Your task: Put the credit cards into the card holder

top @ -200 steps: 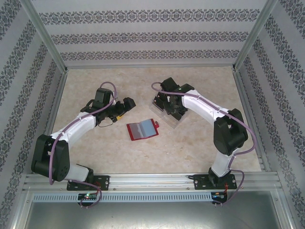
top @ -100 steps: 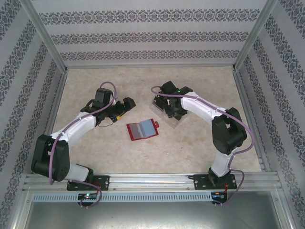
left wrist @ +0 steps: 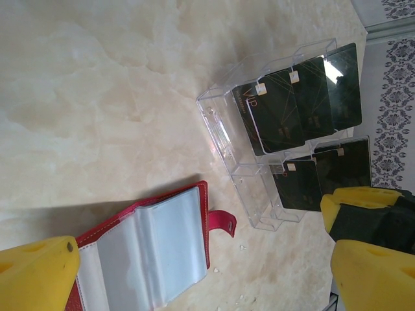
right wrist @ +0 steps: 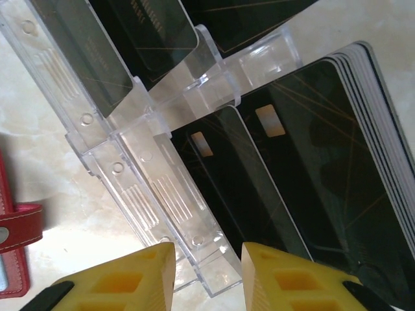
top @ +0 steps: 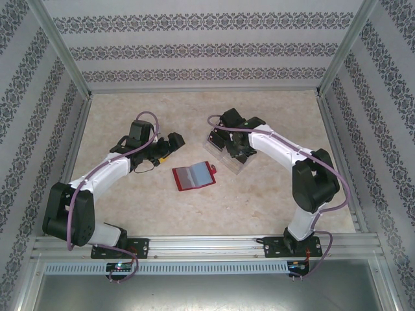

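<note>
arching right arm (top: pixel 279 147) over credit cards (right wrist: pixel 311 149)

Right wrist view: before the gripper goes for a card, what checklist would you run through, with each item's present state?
1. Card holder lies open, pockets up: ok.
2. Credit cards stand in the clear rack: ok.
3. Right gripper jaws apart, at the rack's near corner: ok.
4. A card between its fingers: not ok, none gripped.
5. Left gripper open wide: ok.
6. Left gripper touching the card holder: no.
</note>
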`<move>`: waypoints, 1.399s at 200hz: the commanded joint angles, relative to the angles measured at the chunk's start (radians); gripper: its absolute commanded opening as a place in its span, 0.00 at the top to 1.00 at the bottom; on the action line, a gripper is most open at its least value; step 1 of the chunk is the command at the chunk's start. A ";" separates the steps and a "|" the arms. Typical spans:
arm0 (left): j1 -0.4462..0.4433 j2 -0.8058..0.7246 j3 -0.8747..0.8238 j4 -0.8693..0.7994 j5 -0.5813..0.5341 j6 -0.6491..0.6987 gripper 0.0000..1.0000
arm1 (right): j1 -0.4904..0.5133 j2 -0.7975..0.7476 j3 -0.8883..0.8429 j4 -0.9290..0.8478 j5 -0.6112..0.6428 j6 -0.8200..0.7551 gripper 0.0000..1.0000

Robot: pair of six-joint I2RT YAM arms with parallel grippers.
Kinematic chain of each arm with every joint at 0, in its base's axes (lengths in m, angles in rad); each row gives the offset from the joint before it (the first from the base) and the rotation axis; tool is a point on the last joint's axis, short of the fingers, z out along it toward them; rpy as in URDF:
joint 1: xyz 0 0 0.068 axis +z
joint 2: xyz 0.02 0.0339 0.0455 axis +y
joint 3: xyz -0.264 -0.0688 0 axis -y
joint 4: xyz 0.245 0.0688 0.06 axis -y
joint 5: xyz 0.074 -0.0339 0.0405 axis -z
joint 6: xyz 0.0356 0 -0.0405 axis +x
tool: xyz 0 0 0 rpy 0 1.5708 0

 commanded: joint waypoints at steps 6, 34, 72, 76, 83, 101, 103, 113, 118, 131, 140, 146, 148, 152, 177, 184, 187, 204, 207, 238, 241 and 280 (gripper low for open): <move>0.006 0.016 -0.016 0.040 0.020 -0.008 0.00 | -0.003 0.035 0.016 -0.007 0.045 -0.016 0.67; 0.007 0.021 -0.019 0.044 0.024 -0.010 0.00 | -0.002 0.049 0.018 -0.005 0.049 -0.021 0.67; 0.006 0.023 -0.021 0.051 0.026 -0.015 0.00 | 0.003 0.066 0.015 -0.006 0.044 -0.028 0.72; 0.006 0.023 -0.020 0.052 0.025 -0.015 0.00 | 0.004 0.067 0.015 -0.007 0.044 -0.028 0.73; 0.006 0.025 -0.021 0.053 0.026 -0.015 0.00 | 0.006 0.070 0.013 -0.006 0.045 -0.029 0.73; 0.006 0.027 -0.021 0.054 0.027 -0.016 0.00 | 0.007 0.071 0.012 -0.006 0.047 -0.031 0.75; 0.006 0.027 -0.021 0.054 0.028 -0.017 0.00 | 0.007 0.071 0.012 -0.006 0.047 -0.032 0.76; 0.006 0.028 -0.020 0.056 0.029 -0.018 0.00 | 0.007 0.073 0.013 -0.006 0.052 -0.035 0.76; 0.006 0.029 -0.021 0.057 0.029 -0.019 0.00 | 0.007 0.073 0.015 -0.006 0.053 -0.035 0.77; 0.006 0.032 -0.021 0.060 0.032 -0.020 0.00 | 0.007 0.074 0.018 -0.009 0.054 -0.039 0.77; 0.006 0.033 -0.019 0.060 0.032 -0.020 0.00 | 0.007 0.075 0.022 -0.011 0.053 -0.041 0.79; 0.007 0.034 -0.019 0.061 0.032 -0.021 0.00 | 0.007 0.074 0.025 -0.013 0.054 -0.044 0.80; 0.006 0.034 -0.019 0.060 0.032 -0.021 0.00 | 0.006 0.075 0.025 -0.012 0.054 -0.045 0.81; 0.007 0.033 -0.020 0.062 0.034 -0.022 0.00 | 0.007 0.074 0.027 -0.013 0.054 -0.046 0.81; 0.006 0.034 -0.020 0.062 0.036 -0.021 0.00 | 0.006 0.073 0.037 -0.020 0.046 -0.052 0.82; 0.006 0.035 -0.019 0.063 0.037 -0.020 0.00 | 0.006 0.071 0.039 -0.022 0.042 -0.052 0.83; 0.007 0.034 -0.019 0.063 0.037 -0.019 0.00 | 0.006 0.071 0.041 -0.022 0.040 -0.053 0.83; 0.007 0.035 -0.019 0.064 0.040 -0.019 0.00 | 0.006 0.067 0.048 -0.029 0.029 -0.054 0.88; 0.006 0.036 -0.019 0.063 0.041 -0.020 0.00 | 0.006 0.067 0.050 -0.029 0.028 -0.056 0.89; 0.006 0.039 -0.020 0.063 0.041 -0.016 0.00 | 0.006 0.057 0.070 -0.042 0.011 -0.058 1.00; 0.007 0.039 -0.019 0.062 0.041 -0.015 0.00 | 0.006 0.055 0.071 -0.044 0.010 -0.058 1.00; 0.006 0.047 -0.020 0.060 0.039 -0.012 0.00 | 0.008 0.002 0.096 -0.052 -0.002 -0.051 1.00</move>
